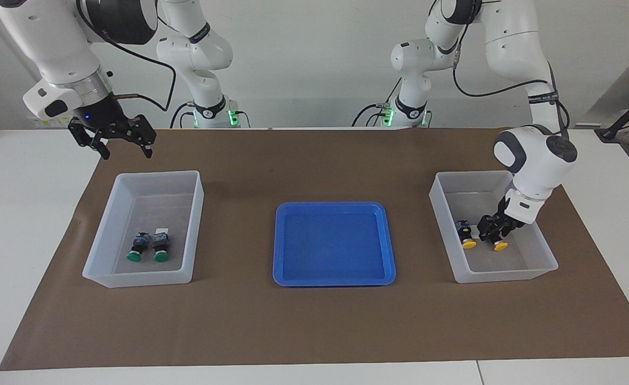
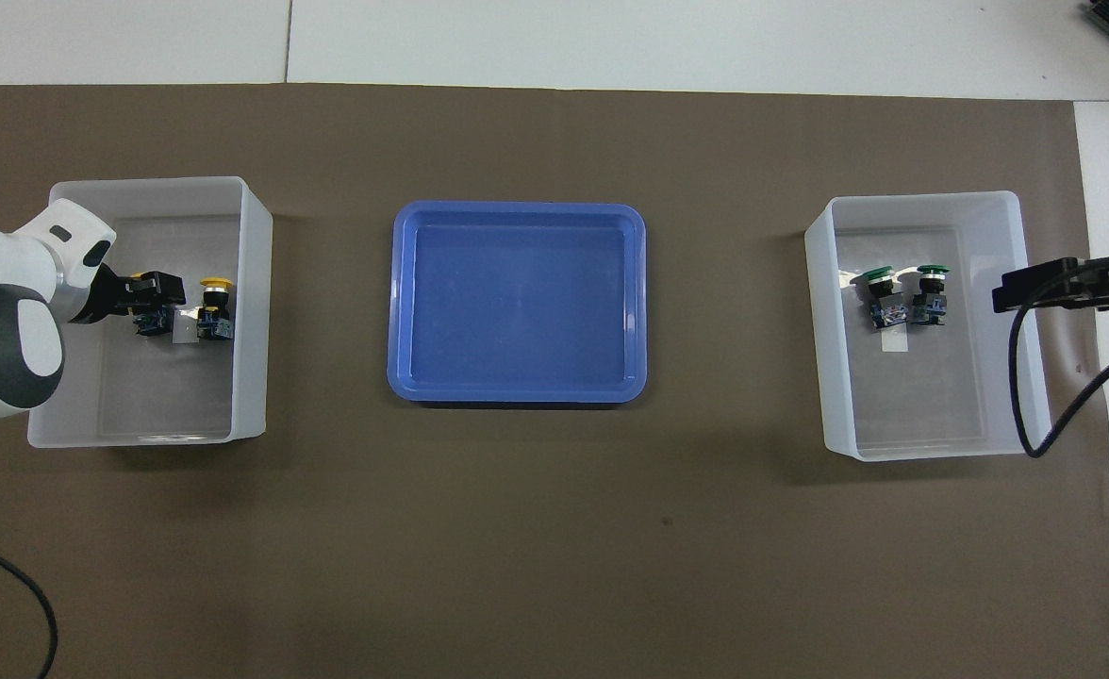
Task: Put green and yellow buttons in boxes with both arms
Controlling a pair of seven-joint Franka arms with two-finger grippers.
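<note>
At the robots' end of the tabletop, right claw (image 1: pixel 124 145) hangs in the air by the rim of the green box (image 1: pixel 156 174) – jaws spread wide, nothing in them. This arm appears to be waiting.

Green box, toward the right arm's end: two green buttons (image 1: pixel 147 248) lie on its floor side by side, touching or nearly so, caps turned away from the robots. A small white label (image 1: pixel 160 231) sits just by them. This half of the task looks done.

Yellow box (image 1: pixel 469 174), toward the left arm's end: first yellow button (image 1: pixel 465 236) lies on the floor, cap away from the robots. Left claw (image 1: pixel 493 234) is low inside this box, right at the second yellow button (image 1: pixel 500 245), which is at or close to the floor, just beside the first. Whether the claw grips it or has let go – cannot tell.

Blue tray (image 1: pixel 330 205), between the two boxes: nothing in it.

Judgement: all four buttons are inside boxes, sorted by colour. What remains is lifting the left claw out.
</note>
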